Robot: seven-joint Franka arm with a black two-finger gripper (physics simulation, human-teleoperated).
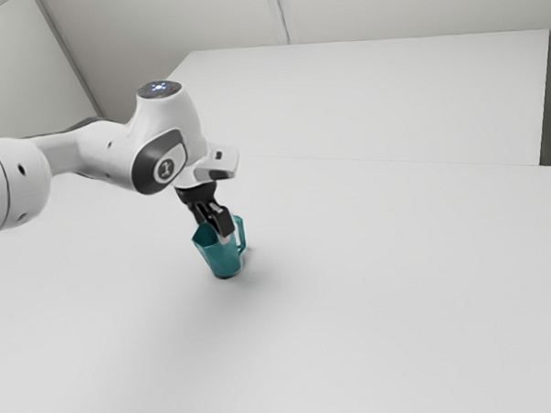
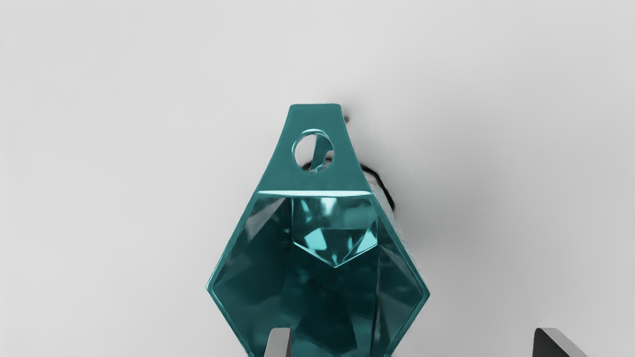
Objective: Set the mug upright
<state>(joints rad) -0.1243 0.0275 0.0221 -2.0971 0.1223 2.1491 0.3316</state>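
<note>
While a pale tabletop (image 1: pixel 398 283) spreads beneath it, my single white arm (image 1: pixel 99 152) reaches in from the exterior view's left, its hand tipped slightly, over one teal mug (image 1: pixel 220 255). The mug stands on the table directly below the gripper (image 2: pixel 413 331), mouth up, and appears to rest on its base (image 1: pixel 226 275). I judge its long axis to be vertical or very nearly so, base down, which is how the task wants it; a slight lean I cannot rule out.

The gripper's fingers are wide apart, clamped on nothing. In the wrist view one crosses the mug's open mouth and the other hangs outside, leaving a stretch of hexagonal rim (image 2: pixel 409 253) between the two. That straddle is what any coming move turns on, I judge: a sideways drift could nudge the wall and tip the mug. How deep the inner fingertip sits, I cannot tell. The handle (image 2: pixel 317 116) points toward the exterior view's right, on the mug's side away from the fingers.
</note>
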